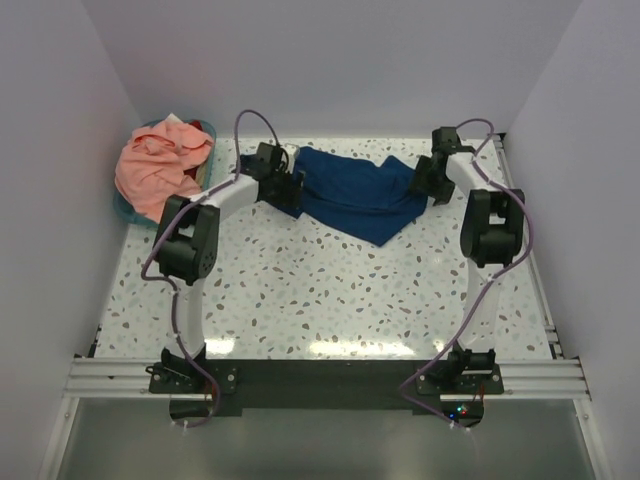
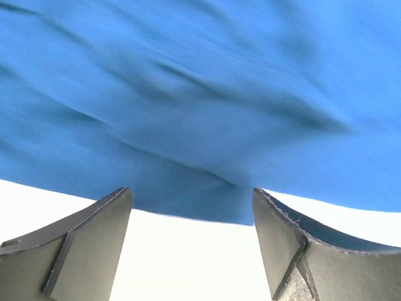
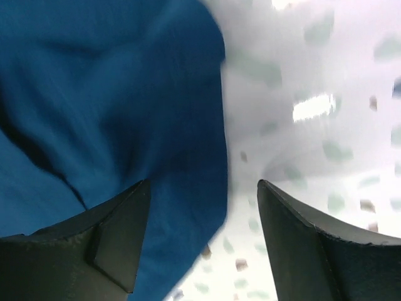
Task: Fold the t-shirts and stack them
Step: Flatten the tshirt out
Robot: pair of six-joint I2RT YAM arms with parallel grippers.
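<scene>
The navy blue t-shirt [image 1: 355, 190] lies crumpled at the back middle of the table, between my two grippers. My left gripper [image 1: 292, 188] is open at the shirt's left edge; in the left wrist view the blue cloth [image 2: 200, 94] fills the frame just beyond the open fingers [image 2: 94, 244]. My right gripper [image 1: 428, 180] is open at the shirt's right edge; in the right wrist view the cloth's edge [image 3: 125, 125] runs between the fingers [image 3: 119, 238], over the speckled table. The salmon-pink t-shirt [image 1: 155, 165] is heaped in the basket at the back left.
The round teal basket [image 1: 125, 210] stands in the back left corner under the pink shirt. White walls close in the table [image 1: 330, 290] on the left, back and right. The arm bases sit on the rail at the near edge.
</scene>
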